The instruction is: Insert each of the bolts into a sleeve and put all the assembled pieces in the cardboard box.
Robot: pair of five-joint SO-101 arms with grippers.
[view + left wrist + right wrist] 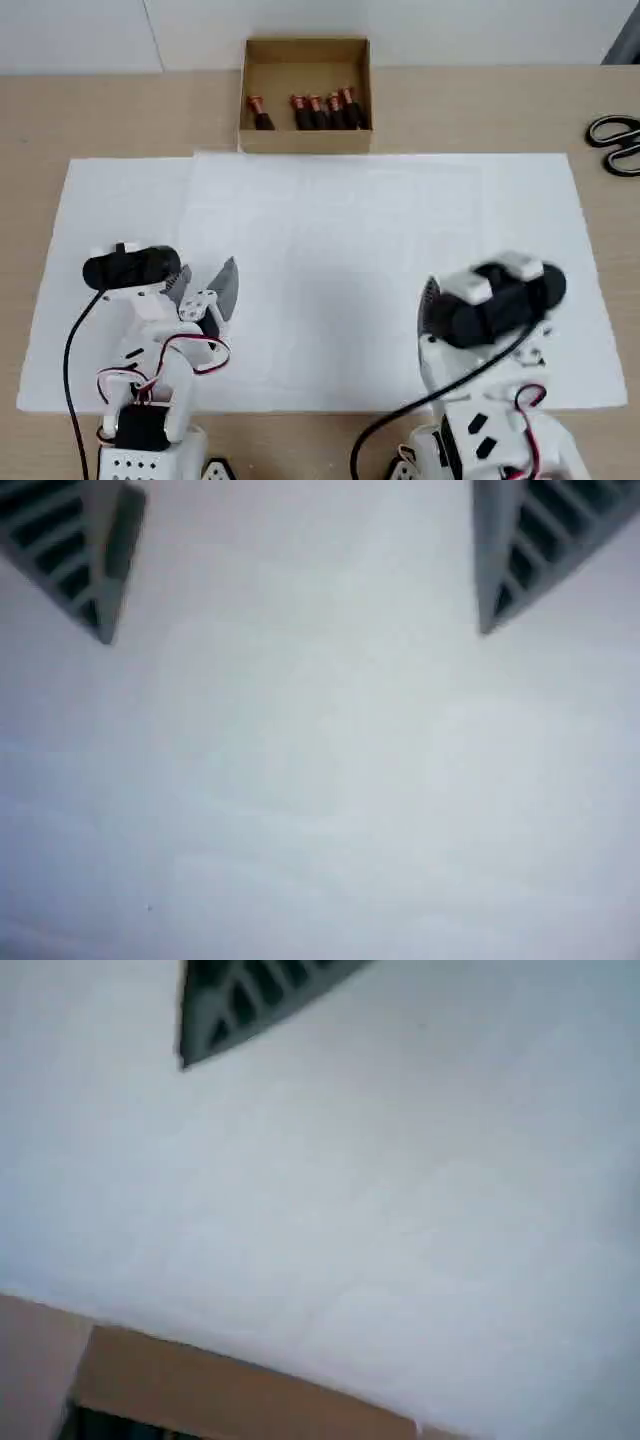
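Note:
The cardboard box stands at the far middle of the table. Inside it lie several assembled pieces, copper bolts in black sleeves: one on the left and a row on the right. My left gripper hangs over the white paper at the near left; in the left wrist view the left gripper is open with only bare paper between its fingertips. My right gripper sits low at the near right, mostly under its own motor. A wall of the box shows in the right wrist view.
A large white paper sheet covers the middle of the wooden table. Black-handled scissors lie at the far right edge, off the paper. Both arm bases stand at the near edge.

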